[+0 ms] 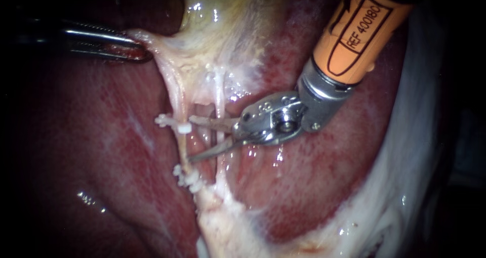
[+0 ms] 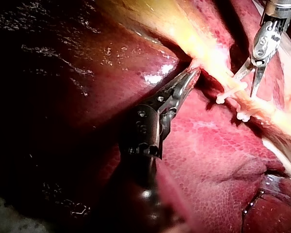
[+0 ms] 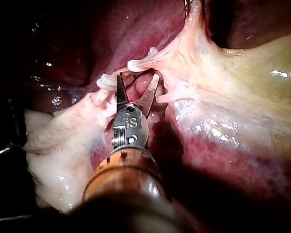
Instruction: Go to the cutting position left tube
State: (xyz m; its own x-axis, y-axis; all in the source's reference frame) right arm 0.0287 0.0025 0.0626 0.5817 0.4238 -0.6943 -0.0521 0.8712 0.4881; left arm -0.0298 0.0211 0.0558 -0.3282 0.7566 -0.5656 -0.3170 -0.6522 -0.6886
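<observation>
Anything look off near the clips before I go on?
Nothing spilled or torn. One oddity: the right instrument's open blades, reaching toward the clipped left tube, cross the right tube, which seems to sit in their gap.

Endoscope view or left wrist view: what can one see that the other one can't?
Only the endoscope view shows the orange sleeve on the slender silver right instrument, and two thin pale tubes apart: the left tube and the right tube. Only the left wrist view shows the dark hinged body of the long left instrument. Both show the small white plastic clips, the right instrument's open blades, and the left instrument holding pale stringy tissue.
</observation>
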